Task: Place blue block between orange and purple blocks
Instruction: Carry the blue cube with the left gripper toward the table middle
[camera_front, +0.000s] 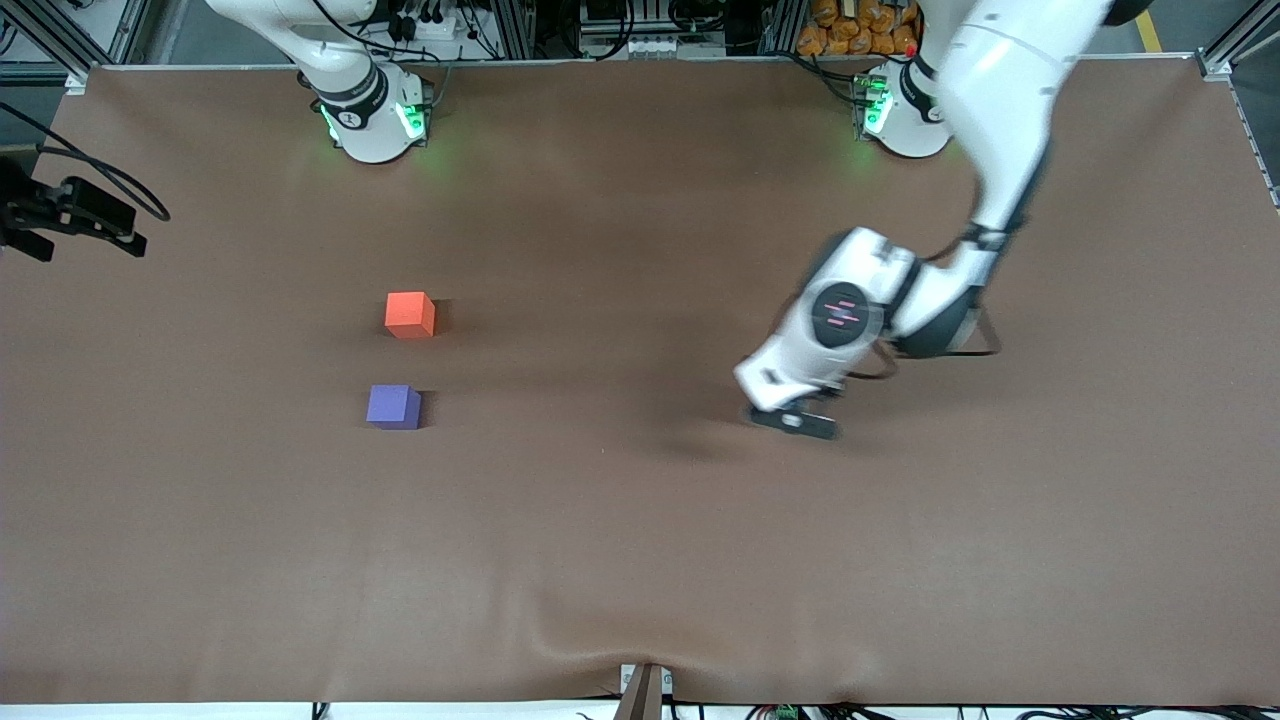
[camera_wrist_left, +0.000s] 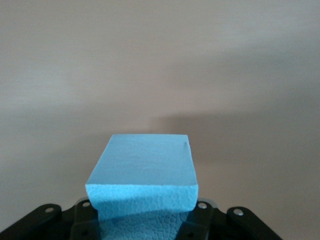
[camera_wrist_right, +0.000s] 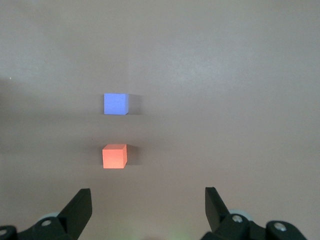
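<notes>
Left gripper (camera_wrist_left: 145, 222) grips the blue block (camera_wrist_left: 145, 170) above the bench (camera_front: 640, 520); right gripper (camera_wrist_right: 147, 207) waits, spread wide, over the orange block (camera_wrist_right: 114, 156) and purple block (camera_wrist_right: 116, 104).

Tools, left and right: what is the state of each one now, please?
Left tool: closed on the blue block, over the table's middle.
Right tool: open, holding nothing, above the orange block.
</notes>
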